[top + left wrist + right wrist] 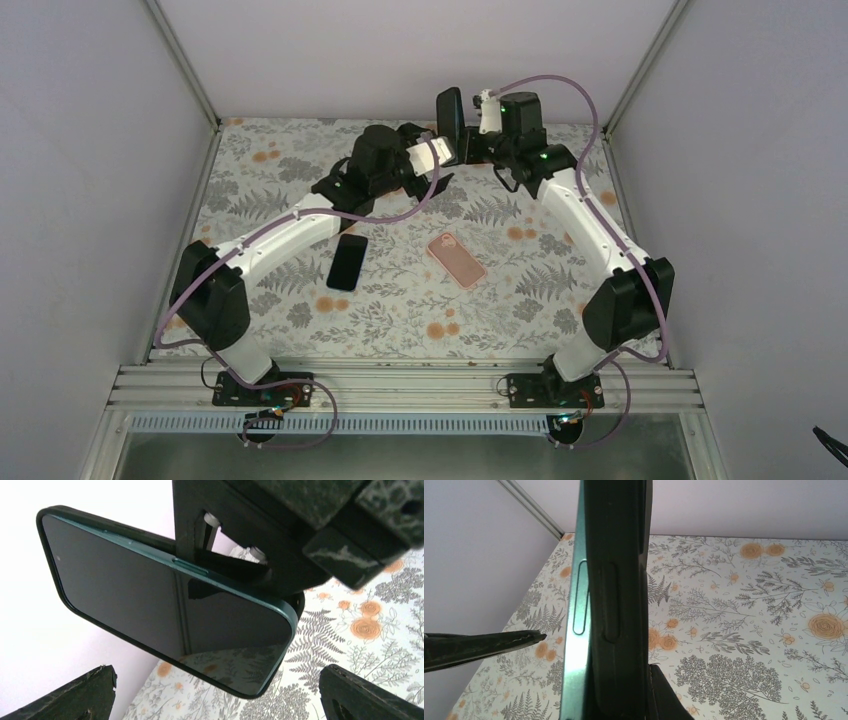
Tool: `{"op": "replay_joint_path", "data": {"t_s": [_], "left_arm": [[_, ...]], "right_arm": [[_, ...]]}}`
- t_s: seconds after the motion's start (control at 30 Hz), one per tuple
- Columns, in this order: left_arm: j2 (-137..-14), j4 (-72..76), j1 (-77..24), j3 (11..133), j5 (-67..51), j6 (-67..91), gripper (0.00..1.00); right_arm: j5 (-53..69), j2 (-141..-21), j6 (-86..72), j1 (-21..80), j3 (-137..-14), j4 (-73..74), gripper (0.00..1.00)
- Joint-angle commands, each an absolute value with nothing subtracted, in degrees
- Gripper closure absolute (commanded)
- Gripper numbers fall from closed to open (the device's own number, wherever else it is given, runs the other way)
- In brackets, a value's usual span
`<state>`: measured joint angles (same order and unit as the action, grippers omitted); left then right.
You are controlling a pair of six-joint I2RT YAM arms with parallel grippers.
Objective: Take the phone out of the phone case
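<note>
Nearest me on the table (pixel 560 300) lie a spare black phone (pixel 347 263) and, well apart from it, an empty pink case (pixel 457 260). Further back the left gripper (pixel 432 160) hangs with its fingers (pixel 75 695) spread wide and holding nothing, pointed at the glass.

Furthest off, the right gripper (pixel 468 140) is pressed tight on the lower end of the black case (pixel 100 522), with the phone's long edge on that side already out of it, raised well above the table near the back wall.

The phone looks like a stiff, slick glass slab, light but easy to crack. The case seems softer, with a lip that should flex. I would grip the teal frame at the free top end and peel the lip away there.

Its long axis stands roughly upright, rising out of the right grip. The screen faces the left gripper.
</note>
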<state>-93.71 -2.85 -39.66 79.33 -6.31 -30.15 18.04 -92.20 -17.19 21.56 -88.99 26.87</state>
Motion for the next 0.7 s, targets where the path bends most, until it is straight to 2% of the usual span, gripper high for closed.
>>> {"op": "replay_joint_path", "data": {"t_s": [0.0, 0.67], "left_arm": [[-94.52, 2.53, -39.91, 81.54, -8.72, -26.78, 0.0], [-96.03, 10.83, -39.99, 78.15, -3.2, -25.2, 0.0]], "right_arm": [[17.83, -90.38, -16.52, 20.85, -89.7, 23.2, 0.97], [20.97, -93.23, -17.24, 20.39, -90.64, 22.76, 0.97]]}}
